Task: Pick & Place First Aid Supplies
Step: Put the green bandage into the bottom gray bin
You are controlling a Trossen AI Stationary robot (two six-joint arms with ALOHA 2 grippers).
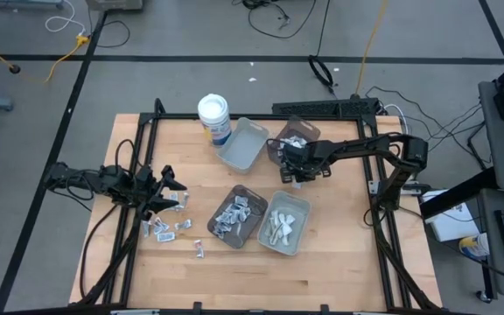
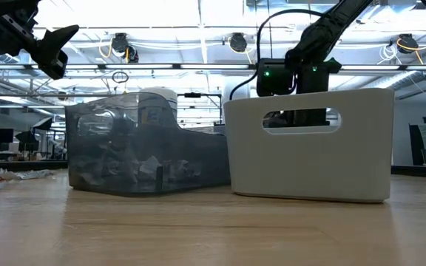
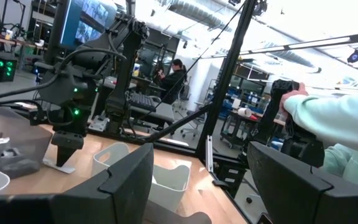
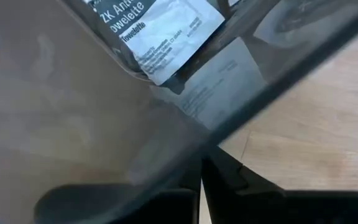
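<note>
Right gripper (image 1: 297, 171) — fingers together — low over the table beside the brown tray (image 1: 289, 133) (packets (image 4: 166, 31) inside); left gripper (image 1: 171, 188) spread.

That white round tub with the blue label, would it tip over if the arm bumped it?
Possibly. The tub stands upright near the table's far edge and looks taller than it is wide, so a push high up might topple it. On its side, its round shape would probably roll. It touches or nearly touches a grey tray, which may steady it that way.
</note>
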